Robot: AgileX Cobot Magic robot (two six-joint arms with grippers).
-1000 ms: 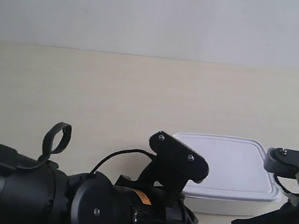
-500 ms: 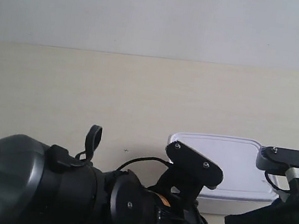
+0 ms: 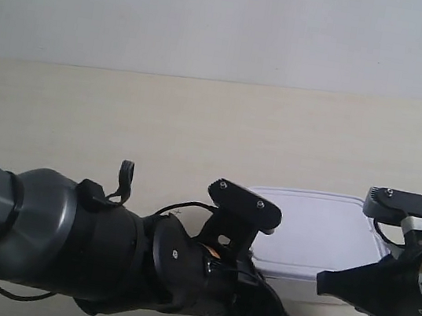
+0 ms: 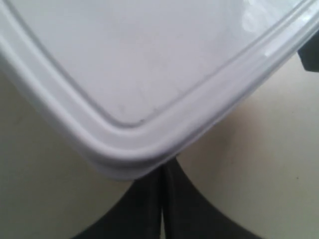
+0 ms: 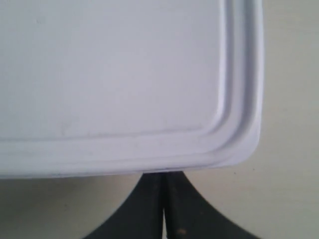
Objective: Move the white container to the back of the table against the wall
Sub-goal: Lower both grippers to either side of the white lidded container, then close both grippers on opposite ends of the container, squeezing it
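The white container (image 3: 319, 234) lies flat and lidded on the table (image 3: 122, 113), near the front right, well short of the wall (image 3: 216, 16). The arm at the exterior view's left (image 3: 102, 245) reaches to its near left corner. The arm at the exterior view's right (image 3: 398, 289) stands at its near right corner. In the left wrist view, my left gripper (image 4: 162, 172) is shut and empty, its tips against a rounded corner of the container (image 4: 149, 74). My right gripper (image 5: 164, 177) is shut too, its tips at the rim of the container (image 5: 109, 74) beside a corner.
Bare cream tabletop stretches from the box back to the wall. The two black arms and their camera brackets (image 3: 244, 203) crowd the front of the exterior view and hide the ends of the box's near edge. A dark part of the other gripper (image 4: 309, 50) shows past the box.
The arm at the exterior view's left has pushed further into view and its wrist has shifted. The arm at the right has closed in on the box's corner. The box has barely moved.
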